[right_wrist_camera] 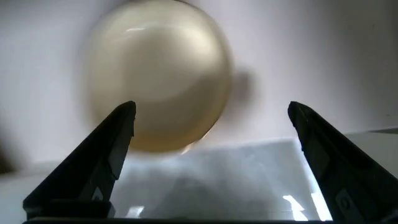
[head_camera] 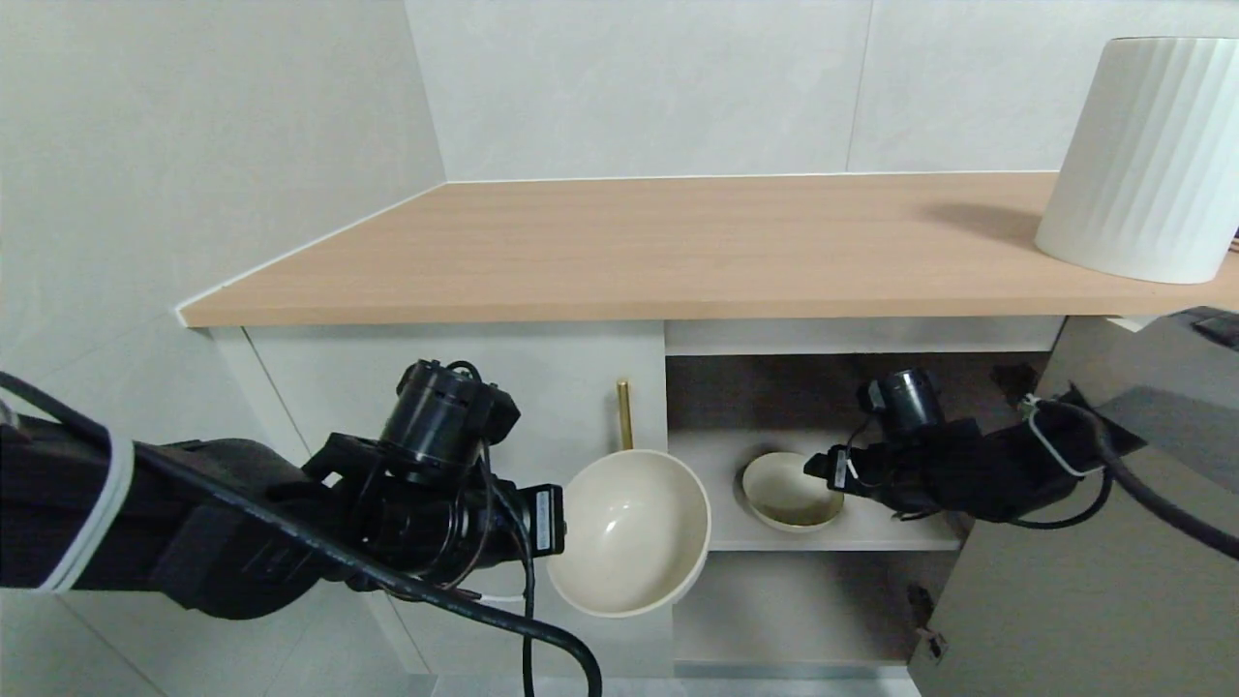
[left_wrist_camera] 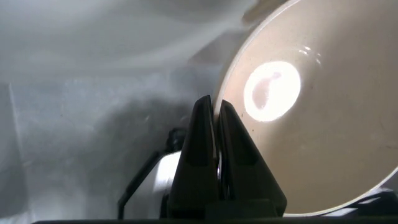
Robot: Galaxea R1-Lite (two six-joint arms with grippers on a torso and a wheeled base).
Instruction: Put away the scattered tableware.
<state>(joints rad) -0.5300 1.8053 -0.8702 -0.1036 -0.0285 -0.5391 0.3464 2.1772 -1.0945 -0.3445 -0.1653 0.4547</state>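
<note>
A large cream bowl (head_camera: pixel 629 532) hangs in front of the closed cabinet door, tilted so its inside faces me. My left gripper (head_camera: pixel 557 523) is shut on its rim; the left wrist view shows the two fingers (left_wrist_camera: pixel 214 134) pinched on the bowl (left_wrist_camera: pixel 311 112) edge. A smaller cream bowl (head_camera: pixel 789 492) sits upright on the shelf (head_camera: pixel 871 530) inside the open cabinet. My right gripper (head_camera: pixel 823 467) is at that shelf, just beside the small bowl, open. In the right wrist view the small bowl (right_wrist_camera: pixel 158 74) lies beyond the spread fingers (right_wrist_camera: pixel 112 143), nothing between them.
The wooden countertop (head_camera: pixel 678 242) carries a white ribbed container (head_camera: pixel 1142 155) at the right. The cabinet's right door (head_camera: pixel 1084 542) stands open toward me. A gold handle (head_camera: pixel 624 414) is on the closed left door. A lower shelf compartment (head_camera: pixel 784 610) lies below.
</note>
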